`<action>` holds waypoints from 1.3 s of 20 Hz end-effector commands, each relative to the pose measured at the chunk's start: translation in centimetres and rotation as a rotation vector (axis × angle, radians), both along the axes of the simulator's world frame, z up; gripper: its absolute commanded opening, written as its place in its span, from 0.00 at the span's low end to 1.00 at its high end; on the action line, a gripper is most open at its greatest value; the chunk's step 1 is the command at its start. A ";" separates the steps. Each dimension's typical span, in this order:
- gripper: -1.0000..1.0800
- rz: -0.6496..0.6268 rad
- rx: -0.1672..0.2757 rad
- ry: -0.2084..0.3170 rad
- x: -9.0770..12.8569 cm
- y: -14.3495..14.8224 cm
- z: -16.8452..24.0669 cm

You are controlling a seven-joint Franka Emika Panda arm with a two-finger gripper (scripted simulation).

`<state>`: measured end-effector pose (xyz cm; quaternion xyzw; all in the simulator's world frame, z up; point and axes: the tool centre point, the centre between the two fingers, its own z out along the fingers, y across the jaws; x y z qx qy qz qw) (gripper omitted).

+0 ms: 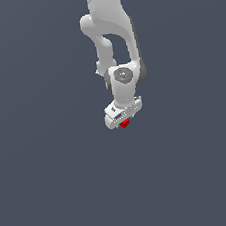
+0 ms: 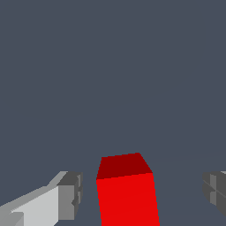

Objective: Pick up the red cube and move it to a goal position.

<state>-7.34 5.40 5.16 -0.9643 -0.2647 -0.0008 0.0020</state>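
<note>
The red cube (image 1: 125,124) is a tiny bright red block that shows just under the white hand in the exterior view. In the wrist view the red cube (image 2: 127,194) sits between the two fingers, with a gap on each side. My gripper (image 1: 122,119) is lowered over the cube, and in the wrist view my gripper (image 2: 141,194) is open. One grey finger pad (image 2: 70,196) and the other pad (image 2: 215,190) stand apart from the cube's faces and do not touch it.
A plain dark grey surface (image 1: 55,193) fills both views. The white arm (image 1: 109,30) reaches down from the top of the exterior view. No other objects show.
</note>
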 end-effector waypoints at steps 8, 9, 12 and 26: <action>0.96 0.127 -0.002 0.000 -2.0 0.0 -3.0; 0.96 0.130 -0.003 0.000 -2.0 0.0 -3.1; 0.96 0.129 -0.004 0.000 -2.0 -0.1 -3.2; 0.00 0.129 -0.004 0.000 -1.8 -0.3 -3.1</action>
